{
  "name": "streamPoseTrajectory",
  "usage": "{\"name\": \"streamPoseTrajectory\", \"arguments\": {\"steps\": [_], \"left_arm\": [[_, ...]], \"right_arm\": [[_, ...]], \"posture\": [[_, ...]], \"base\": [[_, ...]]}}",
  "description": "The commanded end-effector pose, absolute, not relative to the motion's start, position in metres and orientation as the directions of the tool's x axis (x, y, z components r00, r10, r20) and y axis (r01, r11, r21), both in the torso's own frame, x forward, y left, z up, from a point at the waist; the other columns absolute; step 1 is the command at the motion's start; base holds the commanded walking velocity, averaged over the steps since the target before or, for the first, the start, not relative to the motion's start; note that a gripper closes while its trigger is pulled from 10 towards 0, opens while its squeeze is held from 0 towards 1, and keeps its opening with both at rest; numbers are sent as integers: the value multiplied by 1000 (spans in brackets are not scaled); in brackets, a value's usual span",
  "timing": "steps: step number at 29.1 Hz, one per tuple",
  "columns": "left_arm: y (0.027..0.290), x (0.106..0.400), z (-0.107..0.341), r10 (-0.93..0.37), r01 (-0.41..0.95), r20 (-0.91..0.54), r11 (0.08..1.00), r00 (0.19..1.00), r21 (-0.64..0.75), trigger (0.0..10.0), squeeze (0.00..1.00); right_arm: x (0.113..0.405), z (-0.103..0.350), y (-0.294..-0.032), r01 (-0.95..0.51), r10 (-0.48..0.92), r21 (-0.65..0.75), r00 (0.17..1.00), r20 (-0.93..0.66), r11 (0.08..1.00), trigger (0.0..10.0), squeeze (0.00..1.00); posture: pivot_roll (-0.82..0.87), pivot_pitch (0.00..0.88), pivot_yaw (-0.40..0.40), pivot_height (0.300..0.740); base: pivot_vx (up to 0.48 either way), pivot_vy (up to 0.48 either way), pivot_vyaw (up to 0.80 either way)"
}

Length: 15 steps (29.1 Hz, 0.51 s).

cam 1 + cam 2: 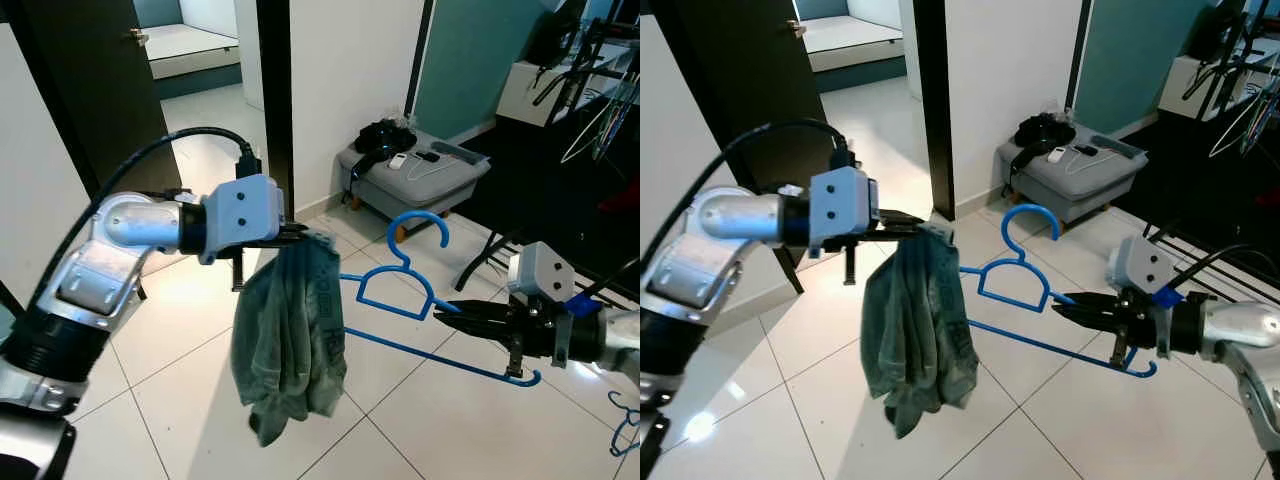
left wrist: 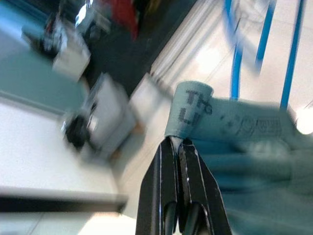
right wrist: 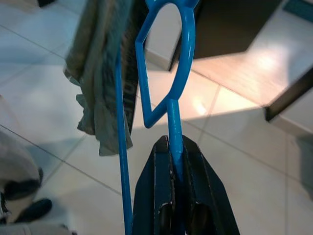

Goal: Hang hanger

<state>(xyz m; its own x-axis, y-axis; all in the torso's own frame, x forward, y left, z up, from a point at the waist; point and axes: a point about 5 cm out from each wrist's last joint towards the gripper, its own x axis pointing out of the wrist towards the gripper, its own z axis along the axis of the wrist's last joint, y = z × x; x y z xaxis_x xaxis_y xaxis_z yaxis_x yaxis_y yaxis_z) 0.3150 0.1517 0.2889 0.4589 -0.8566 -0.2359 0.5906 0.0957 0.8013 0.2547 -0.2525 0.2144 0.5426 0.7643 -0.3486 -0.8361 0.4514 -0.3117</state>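
Observation:
A blue plastic hanger (image 1: 400, 290) is held out in the air, its hook pointing up. My right gripper (image 1: 447, 313) is shut on the hanger's right shoulder, seen close up on the blue bar (image 3: 175, 137). A grey-green garment (image 1: 290, 335) dangles to the left of it, its far end hanging free. My left gripper (image 1: 300, 235) is shut on the garment's waistband (image 2: 188, 107) at the top, level with the hanger's neck.
A grey padded stool (image 1: 415, 175) with dark items on it stands by the white wall behind. A dark drying rack with wire hangers (image 1: 600, 120) stands at the far right. Another blue hanger (image 1: 625, 425) lies on the tiled floor, low right. An open doorway is at the back left.

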Motion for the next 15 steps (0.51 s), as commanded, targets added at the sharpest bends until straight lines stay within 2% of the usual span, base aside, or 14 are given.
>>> {"name": "streamPoseTrajectory", "arguments": {"steps": [1, 7, 9, 10, 11, 14, 15], "left_arm": [[165, 318, 298, -806, 539, -278, 61, 523, 840, 10000, 0], [166, 317, 298, -772, 521, -337, -9, 539, 854, 10000, 0], [155, 314, 294, -797, 526, -343, -37, 497, 849, 10000, 0], [144, 309, 292, -830, 542, -334, -47, 446, 839, 10000, 0], [144, 309, 292, -830, 542, -334, -47, 446, 839, 10000, 0], [119, 297, 290, -902, 578, -291, -57, 320, 814, 10000, 0], [119, 297, 290, -902, 578, -291, -57, 320, 814, 10000, 0]], "right_arm": [[253, 221, -261, -821, 750, -336, 564, -345, 462, 10000, 0], [254, 223, -262, -818, 747, -342, 567, -348, 462, 10000, 0], [254, 222, -260, -821, 752, -341, 563, -343, 458, 10000, 0], [255, 221, -258, -822, 755, -340, 560, -342, 456, 10000, 0], [255, 221, -258, -822, 755, -340, 560, -342, 456, 10000, 0], [256, 220, -256, -822, 757, -341, 560, -337, 456, 10000, 0], [256, 220, -256, -822, 757, -341, 560, -337, 456, 10000, 0]], "posture": [[-62, 0, 8, 740], [-58, 0, 8, 740], [-58, 0, 8, 740], [-56, 0, 6, 740], [-56, 0, 6, 740], [-56, 0, 6, 740], [-56, 0, 6, 740]], "base": [[0, 0, 0], [0, 0, 0], [0, 0, 0], [0, 0, 0], [0, 0, 0], [0, 0, 0], [0, 0, 0]]}}
